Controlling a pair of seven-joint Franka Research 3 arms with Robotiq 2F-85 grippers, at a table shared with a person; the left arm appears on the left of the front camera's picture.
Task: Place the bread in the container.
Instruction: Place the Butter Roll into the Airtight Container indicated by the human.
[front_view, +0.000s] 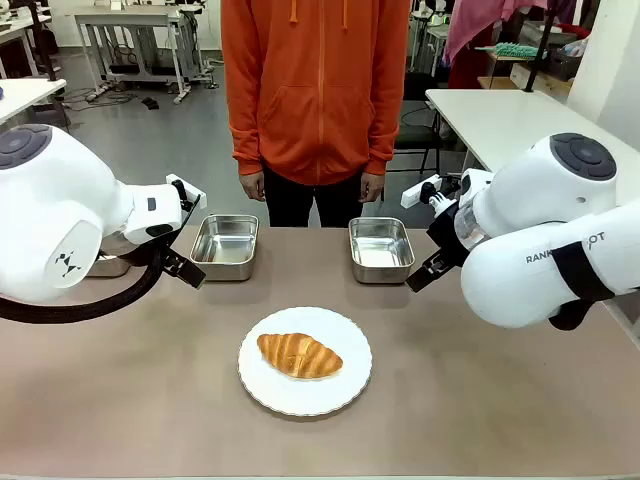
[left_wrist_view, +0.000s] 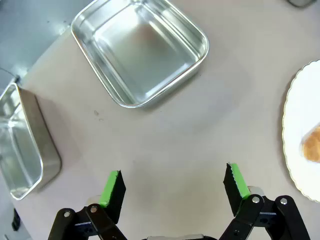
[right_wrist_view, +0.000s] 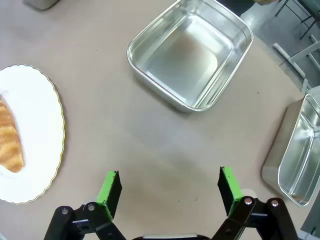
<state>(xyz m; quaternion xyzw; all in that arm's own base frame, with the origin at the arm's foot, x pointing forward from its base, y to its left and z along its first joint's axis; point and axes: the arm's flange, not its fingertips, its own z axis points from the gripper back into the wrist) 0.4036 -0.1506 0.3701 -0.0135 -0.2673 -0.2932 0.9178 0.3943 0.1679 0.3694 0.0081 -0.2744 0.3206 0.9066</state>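
The croissant lies on the white plate in the lower centre of the front view. Its long axis runs nearly left to right, the left tip a little higher in the frame and the right tip lower. Above it sit the left container and the right container, both bare inside and apart from the plate. The left gripper and the right gripper each hover over the table, fingers spread wide, holding nothing.
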